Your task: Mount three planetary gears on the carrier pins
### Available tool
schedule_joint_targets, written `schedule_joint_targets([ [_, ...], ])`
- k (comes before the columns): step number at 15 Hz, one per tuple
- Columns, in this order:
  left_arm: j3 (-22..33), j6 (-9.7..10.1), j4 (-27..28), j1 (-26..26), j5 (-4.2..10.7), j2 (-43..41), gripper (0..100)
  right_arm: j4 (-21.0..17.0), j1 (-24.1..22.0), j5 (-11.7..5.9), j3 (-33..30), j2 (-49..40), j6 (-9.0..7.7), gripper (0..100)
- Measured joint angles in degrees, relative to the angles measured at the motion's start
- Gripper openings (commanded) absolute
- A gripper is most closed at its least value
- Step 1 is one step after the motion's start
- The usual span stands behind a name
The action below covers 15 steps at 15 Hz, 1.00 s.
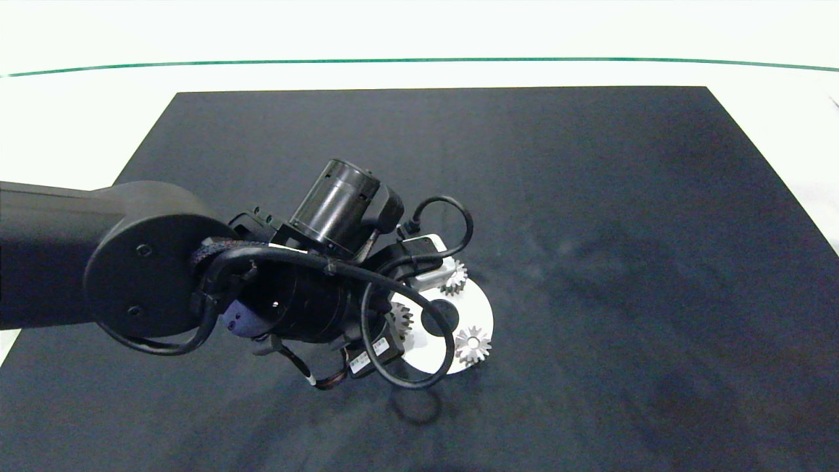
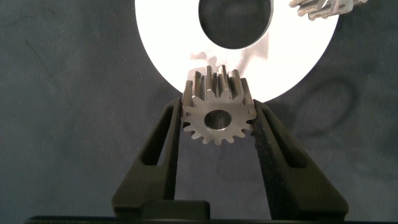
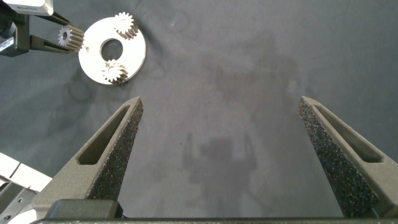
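Left end effector (image 2: pixel 217 134) clamps the third gear (image 2: pixel 217 112) at the white disc (image 1: pixel 429 357) rim. Two gears (image 1: pixel 472 345) seated. Right end effector (image 3: pixel 221 155) wide open, empty, above the mat.

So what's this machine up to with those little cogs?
The robot is fitting small planetary gears onto a flat white disc lying on a dark mat. Two gears already sit on the disc. The left gripper holds the third gear between its fingers, just at the disc's rim, not yet seated. The right gripper hangs open, well away from the disc, holding nothing.
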State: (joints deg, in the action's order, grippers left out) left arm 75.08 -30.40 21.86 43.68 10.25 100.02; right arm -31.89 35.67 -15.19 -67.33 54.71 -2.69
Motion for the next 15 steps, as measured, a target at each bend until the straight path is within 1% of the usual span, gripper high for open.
schedule_joint_targets([
  [1, 0.0, 0.0, 0.0, 0.0, 0.0, 0.1, 28, 0.0, 0.0, 0.0, 0.0, 0.0, 0.0, 100],
  [3, 0.1, -0.05, 0.0, 0.0, 0.74, 0.2, 28, 0.0, 0.0, 0.01, 0.0, 0.0, 0.0, 100],
  [5, 0.1, -0.38, 0.0, 0.0, 1.1, 0.2, 28, 0.0, 0.0, 0.0, 0.0, 0.0, 0.02, 100],
  [13, 0.3, -0.77, 0.1, 0.0, 1.18, 0.7, 28, 0.0, 0.0, 0.04, 0.0, -0.1, 0.0, 100],
  [15, 0.4, -0.79, 0.2, 0.0, 1.4, 0.7, 28, 0.0, 0.0, 0.01, 0.0, -0.1, 0.0, 100],
])
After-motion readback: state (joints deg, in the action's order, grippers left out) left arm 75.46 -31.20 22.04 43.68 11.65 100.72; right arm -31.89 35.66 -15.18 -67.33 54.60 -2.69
